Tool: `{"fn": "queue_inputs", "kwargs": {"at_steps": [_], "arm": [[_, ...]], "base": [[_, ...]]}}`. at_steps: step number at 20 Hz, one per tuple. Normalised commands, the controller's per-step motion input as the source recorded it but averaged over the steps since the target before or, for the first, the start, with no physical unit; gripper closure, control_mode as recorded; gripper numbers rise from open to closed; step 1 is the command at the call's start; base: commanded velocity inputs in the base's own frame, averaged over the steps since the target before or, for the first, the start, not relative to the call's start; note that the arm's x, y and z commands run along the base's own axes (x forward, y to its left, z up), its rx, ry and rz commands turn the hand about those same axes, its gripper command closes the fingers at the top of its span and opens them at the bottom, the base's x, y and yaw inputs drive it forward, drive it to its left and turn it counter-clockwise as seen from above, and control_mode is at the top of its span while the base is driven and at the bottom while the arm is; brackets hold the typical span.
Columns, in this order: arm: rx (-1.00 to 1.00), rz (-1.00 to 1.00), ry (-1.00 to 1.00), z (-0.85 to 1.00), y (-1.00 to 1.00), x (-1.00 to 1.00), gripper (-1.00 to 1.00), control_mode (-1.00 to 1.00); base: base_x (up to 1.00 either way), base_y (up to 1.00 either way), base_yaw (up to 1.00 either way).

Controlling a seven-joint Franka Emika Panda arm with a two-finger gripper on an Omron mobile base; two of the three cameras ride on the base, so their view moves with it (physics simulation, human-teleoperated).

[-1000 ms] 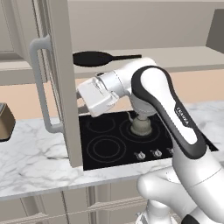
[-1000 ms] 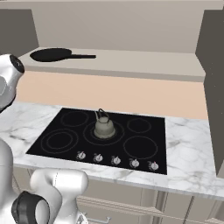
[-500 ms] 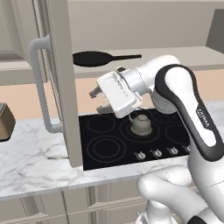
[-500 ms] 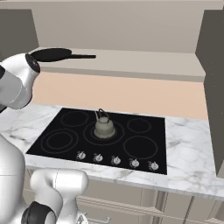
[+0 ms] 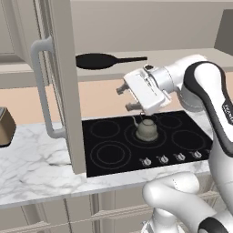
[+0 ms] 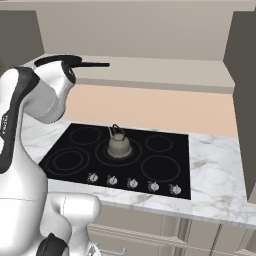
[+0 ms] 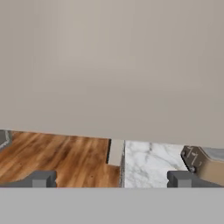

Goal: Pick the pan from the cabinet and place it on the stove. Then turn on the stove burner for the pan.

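Reaching for the pan (image 5: pixel 96 61), which lies on the cabinet (image 5: pixel 191 57) shelf above the stove (image 5: pixel 113 152), the wide-open, empty gripper (image 5: pixel 126 97) should rise and square onto its thin handle, clear of the kettle (image 5: pixel 146 129).

pan (image 6: pixel 57 60) — half behind the arm

You have one pan (image 5: pixel 96 61) on the cabinet shelf (image 5: pixel 191 55), one kettle (image 5: pixel 147 129) on the one stove (image 5: pixel 109 152), and five silver knobs (image 6: pixel 132 183) along the stove's near edge. One toaster (image 5: pixel 5 127) sits at the far left of the desk (image 5: pixel 32 164).
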Motion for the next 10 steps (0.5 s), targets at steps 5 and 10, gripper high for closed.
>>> {"fn": "queue_inputs", "kwargs": {"at_steps": [5,10], "arm": [[0.0,-0.06,0.0,0.09,-0.57,0.45,-1.0,-1.0],[0.0,-0.04,0.0,0.15,-0.5,0.54,-1.0,-1.0]], "base": [[0.0,0.0,0.0],[0.0,0.0,0.0]]}}
